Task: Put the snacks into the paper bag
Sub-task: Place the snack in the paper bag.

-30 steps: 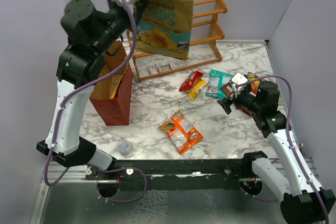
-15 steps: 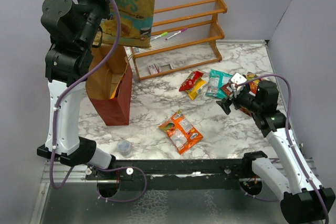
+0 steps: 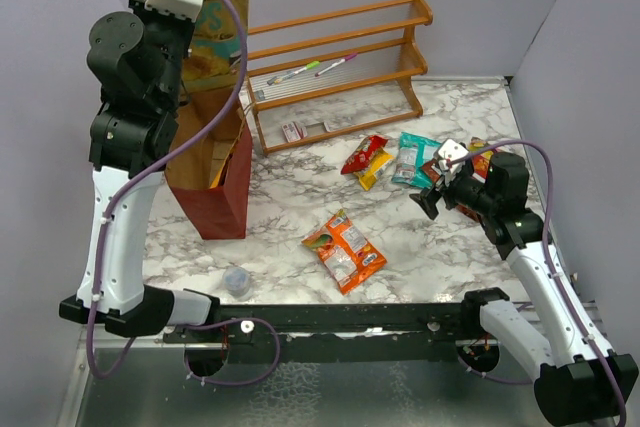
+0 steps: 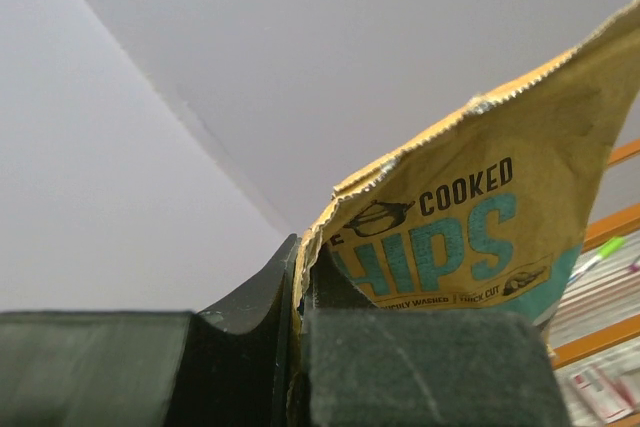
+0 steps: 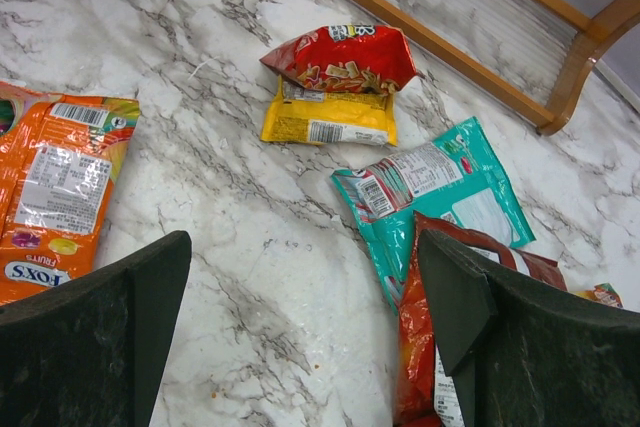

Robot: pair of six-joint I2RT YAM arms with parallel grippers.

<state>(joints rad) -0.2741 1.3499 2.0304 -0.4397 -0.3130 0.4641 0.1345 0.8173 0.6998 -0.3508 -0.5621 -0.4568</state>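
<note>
My left gripper (image 3: 200, 27) is shut on the top edge of a large gold-orange chip bag (image 3: 226, 7) and holds it upright just above the open mouth of the dark-red paper bag (image 3: 215, 197) at the left. The left wrist view shows the jaws (image 4: 300, 282) pinching the chip bag (image 4: 470, 237). My right gripper (image 3: 433, 197) is open and empty, low over the table beside a teal packet (image 5: 440, 187) and a red-orange packet (image 5: 420, 347). Red (image 5: 345, 57), yellow (image 5: 325, 127) and orange (image 5: 55, 197) packets lie on the marble.
A wooden slatted rack (image 3: 340, 97) stands at the back with green (image 3: 300, 71) and pink (image 3: 335, 62) pens on it. A small clear cup (image 3: 236, 280) sits near the front edge, below the paper bag. The orange packet (image 3: 345, 250) lies mid-table.
My left arm has swung the chip bag left, from in front of the rack to above the paper bag's mouth. The right arm has hardly moved.
</note>
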